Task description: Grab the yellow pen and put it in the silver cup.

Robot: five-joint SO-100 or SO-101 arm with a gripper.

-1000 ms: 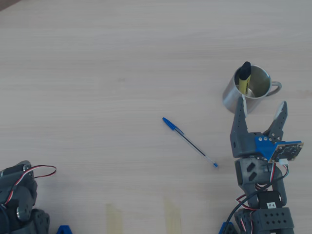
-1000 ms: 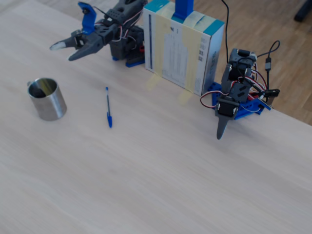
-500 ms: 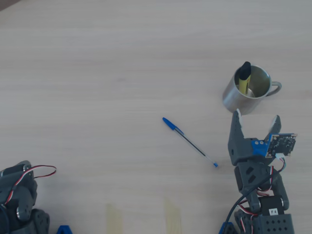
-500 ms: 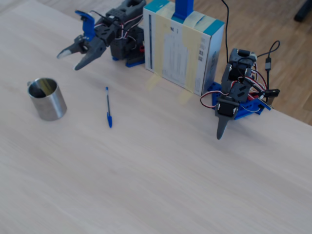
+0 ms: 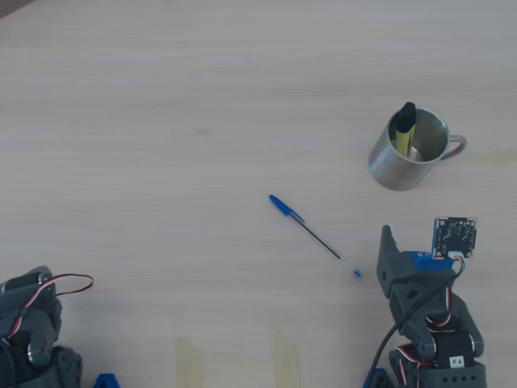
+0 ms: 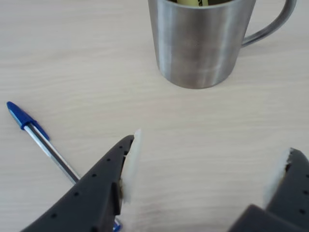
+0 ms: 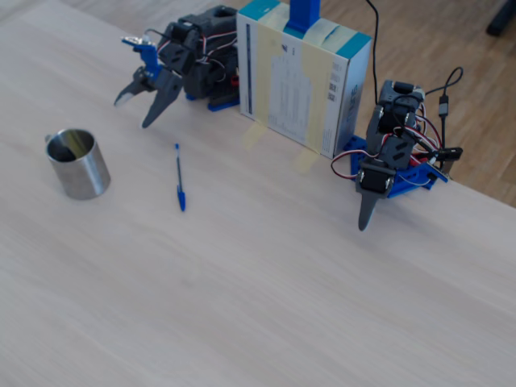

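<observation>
The yellow pen [image 5: 403,132] stands inside the silver cup [image 5: 397,168], leaning on the rim with its black cap sticking out at the top. In the wrist view only a sliver of yellow [image 6: 189,2] shows inside the cup [image 6: 198,46], whose handle points right. In the fixed view the cup [image 7: 81,175] stands at the left. My gripper [image 5: 416,242] is open and empty, drawn back from the cup towards the arm's base. It also shows in the wrist view [image 6: 210,145] and the fixed view [image 7: 139,109].
A thin clear ballpoint pen with a blue cap [image 5: 315,236] lies on the table beside the cup and the gripper, also in the wrist view [image 6: 30,124] and fixed view [image 7: 179,179]. A second arm [image 7: 379,173] and a cardboard box [image 7: 302,81] stand at the table's edge.
</observation>
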